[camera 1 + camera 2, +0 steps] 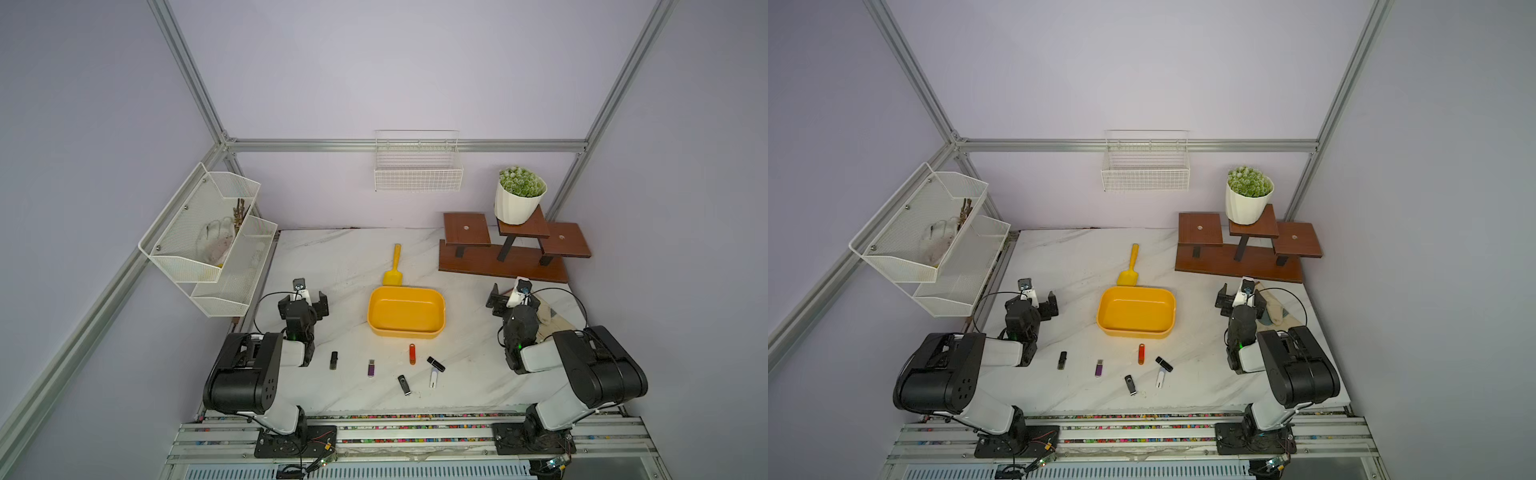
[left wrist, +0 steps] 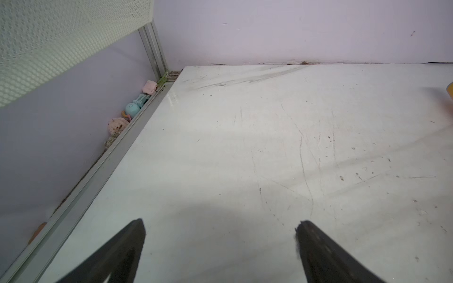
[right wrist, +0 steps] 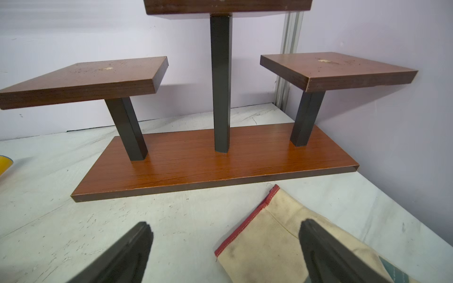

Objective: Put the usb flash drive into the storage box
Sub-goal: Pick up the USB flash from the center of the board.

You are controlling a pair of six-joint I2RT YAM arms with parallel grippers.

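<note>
USB flash drives point(image 1: 371, 368), six small plastic sticks, lie on the white marble tabletop point(image 1: 332, 266) near the empty yellow plastic storage box point(image 1: 404, 333), and our left gripper point(image 2: 220, 224) and right gripper point(image 3: 225, 224) gape empty.

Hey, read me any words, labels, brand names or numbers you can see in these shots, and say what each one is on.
No readable text in any view.
storage box: plain yellow, no label.
orange flash drive and the five other drives near it: too small to show any print.
canvas pouch: no lettering visible.
wooden stand: no lettering visible.
</note>
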